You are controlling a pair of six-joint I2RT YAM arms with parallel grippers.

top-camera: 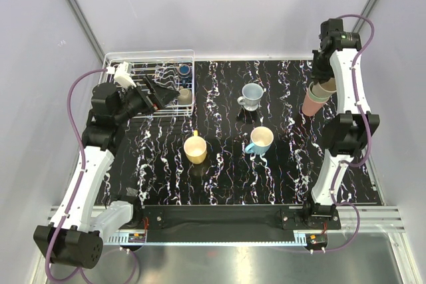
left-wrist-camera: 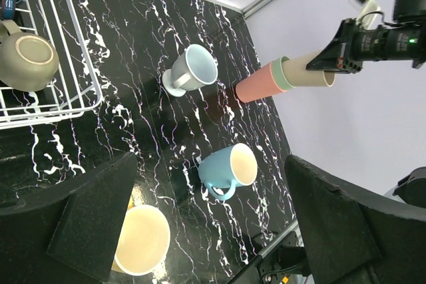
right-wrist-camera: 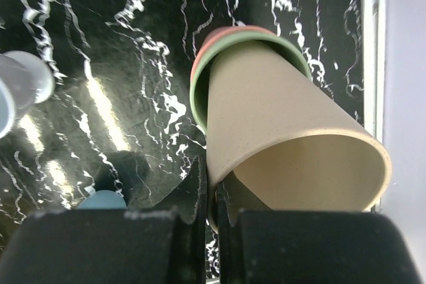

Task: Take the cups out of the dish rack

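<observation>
- 2 mugs [left-wrist-camera: 26, 61] are sitting in the dish rack [top-camera: 148, 64], left gripper [top-camera: 164, 93] gaping empty near them.
- Right gripper [right-wrist-camera: 214, 191] is pinching the tan tumbler [right-wrist-camera: 279, 118] into the green tumbler [right-wrist-camera: 198, 104]; releasing looks next.

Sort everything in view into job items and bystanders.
Job: white wire dish rack; navy cup and grey-brown mug inside it; pale blue mug, cyan mug, yellow mug; nested tan, green and pink tumblers.
Bystanders: black marbled tabletop; silver base rail.
</observation>
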